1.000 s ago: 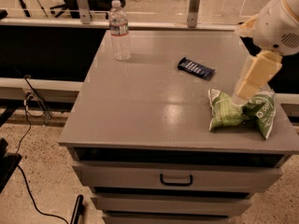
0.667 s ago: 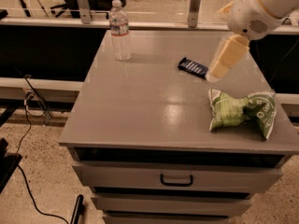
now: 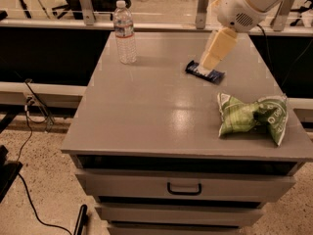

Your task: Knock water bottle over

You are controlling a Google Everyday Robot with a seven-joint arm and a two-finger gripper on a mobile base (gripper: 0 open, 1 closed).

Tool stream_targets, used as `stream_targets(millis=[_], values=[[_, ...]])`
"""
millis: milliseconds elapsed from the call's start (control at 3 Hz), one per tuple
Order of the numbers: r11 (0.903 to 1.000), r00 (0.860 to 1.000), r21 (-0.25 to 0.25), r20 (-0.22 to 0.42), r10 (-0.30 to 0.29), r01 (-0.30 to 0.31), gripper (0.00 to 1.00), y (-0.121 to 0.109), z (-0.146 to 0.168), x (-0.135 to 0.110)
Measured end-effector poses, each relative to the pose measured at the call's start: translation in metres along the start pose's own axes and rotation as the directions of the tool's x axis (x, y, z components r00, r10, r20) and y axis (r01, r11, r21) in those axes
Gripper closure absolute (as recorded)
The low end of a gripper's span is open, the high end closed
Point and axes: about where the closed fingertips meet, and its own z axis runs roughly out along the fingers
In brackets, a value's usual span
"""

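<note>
Grey bench (image 3: 146, 126): water bottle (image 3: 125, 33), upper left, looks light and tippy; I'd push near its cap. Gripper (image 3: 207, 65) hangs upper right; jaws, I can't tell.

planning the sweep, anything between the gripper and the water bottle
Nothing visible does. The cream gripper is high above the table; only bare grey tabletop lies between it and the clear plastic water bottle.

warm dim light; glare on the tabletop (image 3: 146, 109); hand (image 3: 211, 64) pale above its far side.
</note>
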Motion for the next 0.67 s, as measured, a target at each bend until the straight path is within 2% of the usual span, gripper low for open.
stream_targets(millis=[333,667], values=[[0.9996,0.997,0.007,0.074,0.027,-0.027,0.00,-0.010,0.008,-0.007],[0.9988,0.971,0.019,0.237,0.040,-0.046,0.00,-0.040,0.034,-0.038]])
